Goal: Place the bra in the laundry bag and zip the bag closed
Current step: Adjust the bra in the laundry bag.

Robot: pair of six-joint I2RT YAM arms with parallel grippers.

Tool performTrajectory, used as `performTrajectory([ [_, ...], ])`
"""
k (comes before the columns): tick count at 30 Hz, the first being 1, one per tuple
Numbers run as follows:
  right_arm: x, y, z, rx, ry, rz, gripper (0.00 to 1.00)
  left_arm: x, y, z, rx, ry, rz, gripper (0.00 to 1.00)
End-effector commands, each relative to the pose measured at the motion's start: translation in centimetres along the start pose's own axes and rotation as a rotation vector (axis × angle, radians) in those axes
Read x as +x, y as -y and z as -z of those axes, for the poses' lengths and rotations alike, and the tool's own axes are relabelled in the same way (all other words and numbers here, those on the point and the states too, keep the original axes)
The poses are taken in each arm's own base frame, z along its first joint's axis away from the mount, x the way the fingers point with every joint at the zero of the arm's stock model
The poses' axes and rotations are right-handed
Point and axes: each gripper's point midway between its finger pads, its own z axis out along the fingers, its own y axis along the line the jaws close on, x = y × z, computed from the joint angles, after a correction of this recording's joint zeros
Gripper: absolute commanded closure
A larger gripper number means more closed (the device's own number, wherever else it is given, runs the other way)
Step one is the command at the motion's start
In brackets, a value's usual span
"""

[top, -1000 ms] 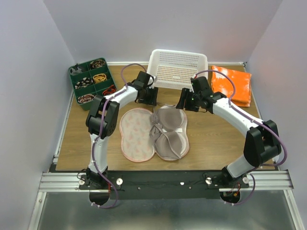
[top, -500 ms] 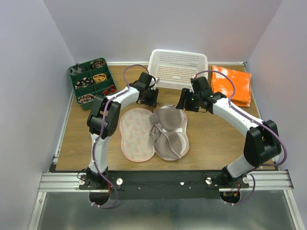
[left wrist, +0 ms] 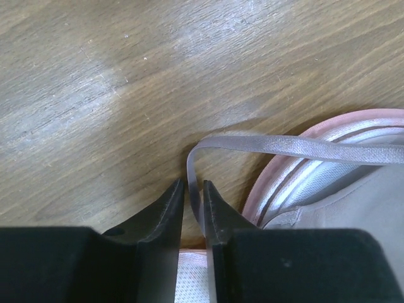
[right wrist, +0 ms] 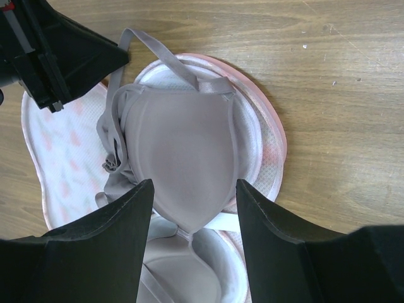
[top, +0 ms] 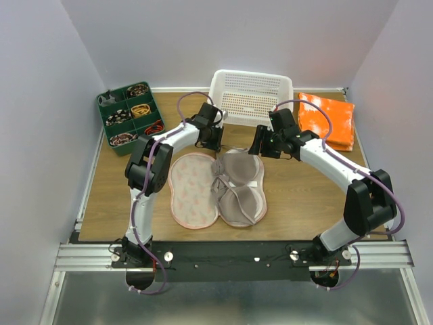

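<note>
Left wrist: left gripper jaws nearly together about a strap of the bra, pinch uncertain. Right gripper spread, empty. Bra looks light and limp; the strap suits holding.

From the left wrist, the bra strap dropped between the fingers of the left gripper and vanished behind them (pinched or loose, I couldn't tell). The laundry bag ran off the right edge. Overhead, that gripper's fingertips hid under its wrist.
</note>
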Motion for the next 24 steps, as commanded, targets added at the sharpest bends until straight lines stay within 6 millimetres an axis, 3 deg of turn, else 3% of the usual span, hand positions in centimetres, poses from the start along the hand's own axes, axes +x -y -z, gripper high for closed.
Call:
performTrajectory([
  [1, 0.6, 0.5, -0.1, 0.009, -0.017, 0.000, 0.37, 0.9, 0.1, -0.6, -0.010, -0.039, -0.001, 0.79],
  [2, 0.6, 0.5, -0.1, 0.009, -0.017, 0.000, 0.37, 0.9, 0.2, -0.5, -0.008, -0.038, -0.003, 0.85],
  [8, -0.1, 0.6, 0.6, 0.022, 0.019, -0.010, 0.37, 0.2, 0.8, 0.1, 0.008, -0.028, -0.010, 1.00],
  [16, -0.6, 0.8, 1.3, 0.038, 0.047, -0.018, 0.37, -2.7, 3.6, 3.9, 0.071, 0.053, -0.043, 1.00],
  [24, -0.3, 0.9, 1.3, 0.040, 0.049, -0.034, 0.37, -2.3, 6.5, 6.9, 0.089, 0.106, -0.078, 1.00],
])
